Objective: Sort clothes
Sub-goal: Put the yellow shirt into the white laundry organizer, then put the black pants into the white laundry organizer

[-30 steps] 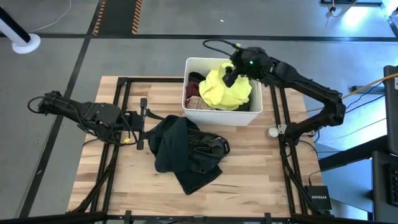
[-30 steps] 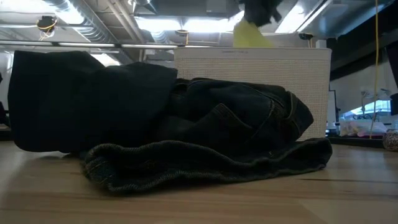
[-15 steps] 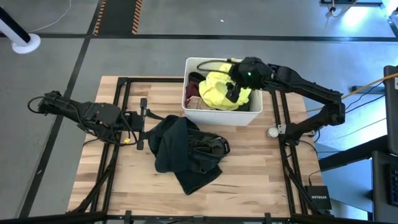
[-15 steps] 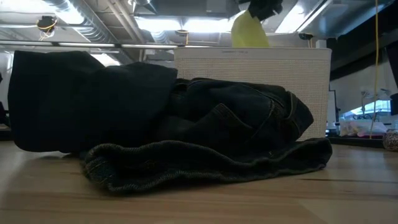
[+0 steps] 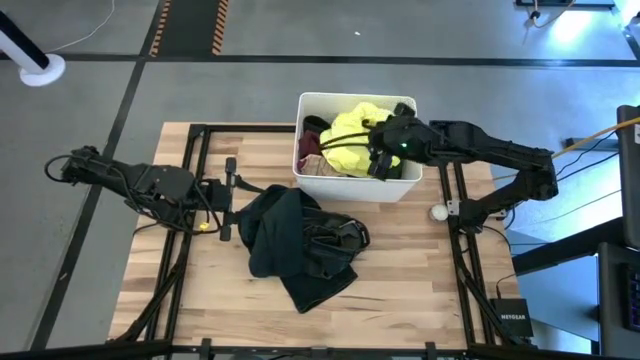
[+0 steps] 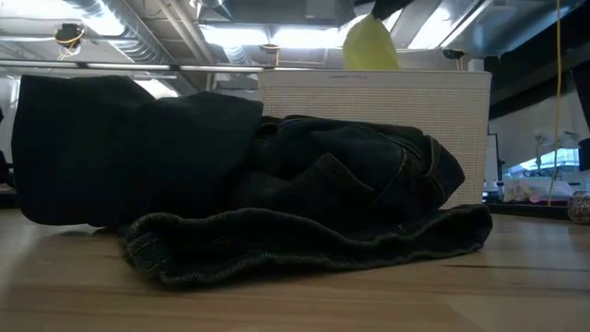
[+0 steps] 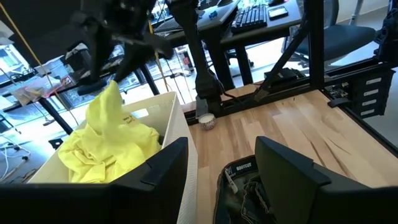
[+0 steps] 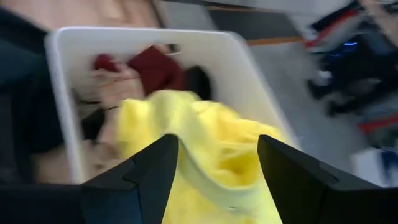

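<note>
Barely begun: neon yellow garment [image 5: 352,141] and maroon piece [image 8: 155,67] inside the white bin [image 5: 310,170], right gripper [image 5: 381,160] spread above them, dark pile [image 5: 300,240] beside the bin unsorted.

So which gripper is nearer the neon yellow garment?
Right. The right gripper is over the neon yellow garment in the bin; the left gripper waits beside the dark pile.

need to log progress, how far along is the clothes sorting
Looks barely begun: a dark pile lies on the table, outside the white bin. In hand: the right gripper is open over the bin's right part, right at the neon yellow garment, no grip visible. Left: the yellow and maroon piece sit in the bin. The left gripper waits open beside the pile.
</note>
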{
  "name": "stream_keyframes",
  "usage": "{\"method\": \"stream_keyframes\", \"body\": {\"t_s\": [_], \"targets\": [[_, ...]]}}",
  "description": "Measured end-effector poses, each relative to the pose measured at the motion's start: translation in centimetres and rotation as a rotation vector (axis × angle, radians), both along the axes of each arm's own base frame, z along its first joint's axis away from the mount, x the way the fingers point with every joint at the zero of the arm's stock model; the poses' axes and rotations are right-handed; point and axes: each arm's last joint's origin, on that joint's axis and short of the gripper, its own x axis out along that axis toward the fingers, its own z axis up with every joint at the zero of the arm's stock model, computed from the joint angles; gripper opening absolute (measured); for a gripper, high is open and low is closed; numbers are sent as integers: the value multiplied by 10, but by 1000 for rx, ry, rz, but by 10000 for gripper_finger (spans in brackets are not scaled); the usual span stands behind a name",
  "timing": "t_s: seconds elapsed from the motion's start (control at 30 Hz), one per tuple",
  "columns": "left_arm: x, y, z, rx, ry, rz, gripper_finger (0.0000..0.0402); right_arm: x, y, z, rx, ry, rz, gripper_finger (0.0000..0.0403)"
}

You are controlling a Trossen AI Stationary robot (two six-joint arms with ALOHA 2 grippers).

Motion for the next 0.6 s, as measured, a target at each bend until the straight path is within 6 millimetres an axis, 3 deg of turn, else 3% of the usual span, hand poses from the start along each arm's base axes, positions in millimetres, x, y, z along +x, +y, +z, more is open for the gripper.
{"method": "stream_keyframes", "body": {"t_s": [0.13, 0.6], "targets": [[0, 0, 0, -3, 0, 0, 182, -8, -1, 8, -54, 16, -78, 238], [0, 0, 0, 0, 0, 0, 182, -12, 7, -3, 228, 34, -21, 238]]}}
